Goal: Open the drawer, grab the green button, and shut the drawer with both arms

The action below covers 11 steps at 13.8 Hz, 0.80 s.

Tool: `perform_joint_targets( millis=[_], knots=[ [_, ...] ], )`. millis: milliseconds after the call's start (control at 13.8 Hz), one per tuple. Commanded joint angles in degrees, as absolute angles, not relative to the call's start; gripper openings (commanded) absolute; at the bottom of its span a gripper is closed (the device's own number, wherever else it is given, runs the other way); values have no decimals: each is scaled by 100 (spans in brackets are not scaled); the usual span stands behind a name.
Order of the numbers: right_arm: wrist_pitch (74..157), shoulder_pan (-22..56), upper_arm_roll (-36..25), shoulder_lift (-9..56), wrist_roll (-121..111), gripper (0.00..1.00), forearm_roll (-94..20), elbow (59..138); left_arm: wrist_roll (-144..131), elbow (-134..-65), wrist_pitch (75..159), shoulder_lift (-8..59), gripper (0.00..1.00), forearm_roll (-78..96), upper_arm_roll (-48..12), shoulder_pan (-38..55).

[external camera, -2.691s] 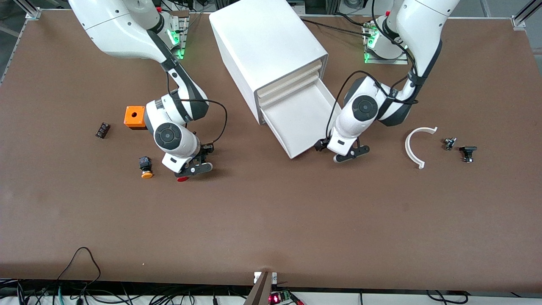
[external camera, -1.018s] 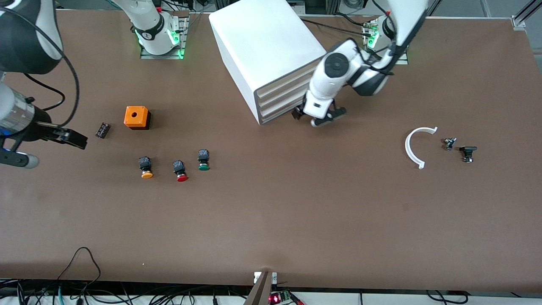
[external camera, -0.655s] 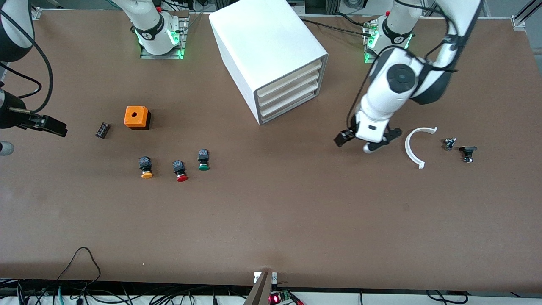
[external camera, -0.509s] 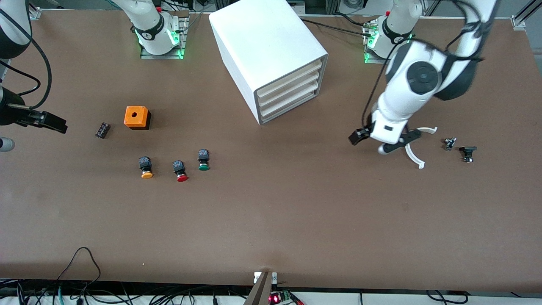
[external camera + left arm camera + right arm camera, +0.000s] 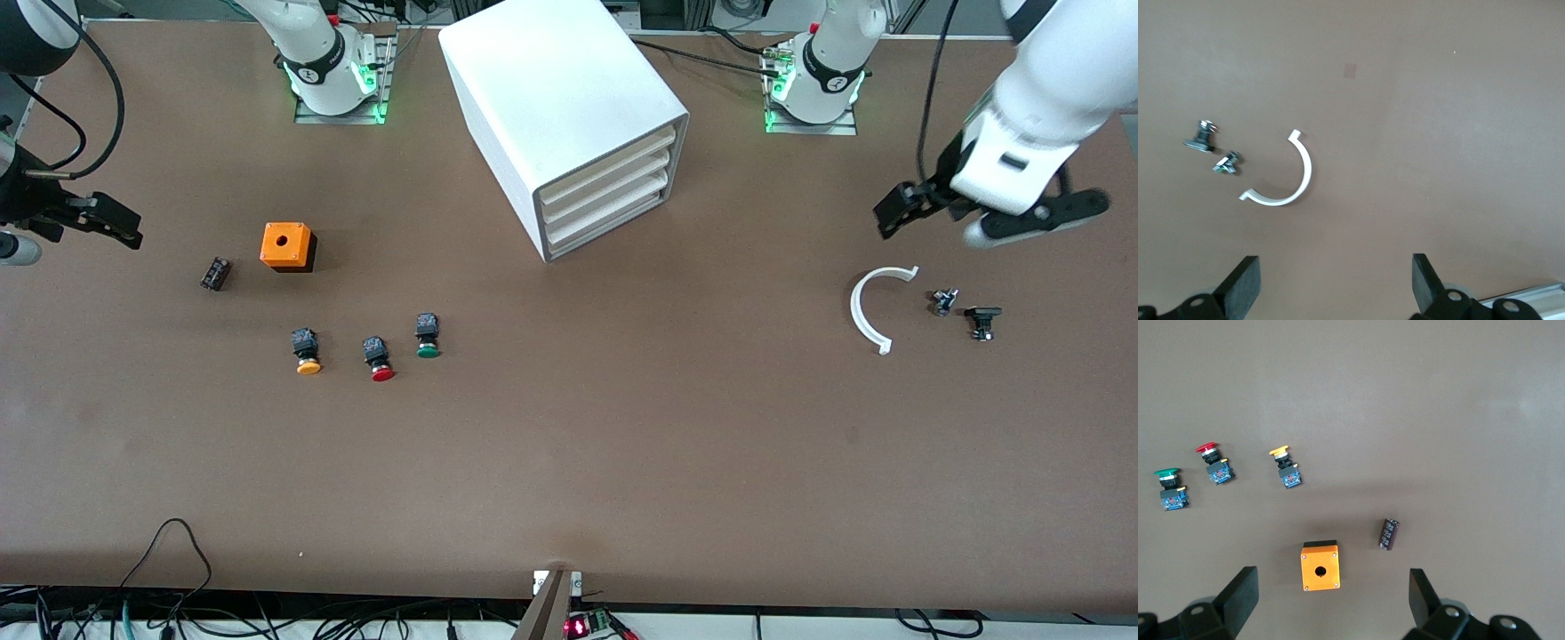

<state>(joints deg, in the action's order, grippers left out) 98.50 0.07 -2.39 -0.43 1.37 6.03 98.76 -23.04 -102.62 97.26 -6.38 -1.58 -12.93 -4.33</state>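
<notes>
The white cabinet [image 5: 560,98] stands mid-table with all three drawers pushed in; the drawer [image 5: 613,220] is the lowest. The green button [image 5: 428,338] lies on the table beside a red-capped one [image 5: 381,360] and an orange-capped one [image 5: 308,353]; the right wrist view shows the green button [image 5: 1170,490] too. My right gripper [image 5: 67,236] hangs open and empty over the table's edge at the right arm's end, its fingers [image 5: 1241,597] wide apart. Over the left arm's end, my left gripper [image 5: 978,224] is open and empty, with its fingertips [image 5: 1245,283] apart above bare table.
An orange box [image 5: 286,246] with a round hole and a small black part [image 5: 215,273] lie near the buttons. A white curved piece [image 5: 876,307] and two small dark parts [image 5: 944,301] [image 5: 981,320] lie under the left gripper.
The drawer, open earlier, is now shut. The green button now lies on the table. Both arms have pulled up and away, each toward its own end of the table.
</notes>
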Motion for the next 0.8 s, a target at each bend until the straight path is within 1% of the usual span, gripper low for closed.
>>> perform_joint_targets(
  millis=[0,727],
  knots=[
    [9879,-18,-281,-176,35,100,396,10046,-1882,-10230,9633,-773,100,-132,-1099,-360],
    [9765,-9,-299,-202,-88,100,308,10028,-1846,-10090,9554,-624,100,123,-1064,-439]
  ],
)
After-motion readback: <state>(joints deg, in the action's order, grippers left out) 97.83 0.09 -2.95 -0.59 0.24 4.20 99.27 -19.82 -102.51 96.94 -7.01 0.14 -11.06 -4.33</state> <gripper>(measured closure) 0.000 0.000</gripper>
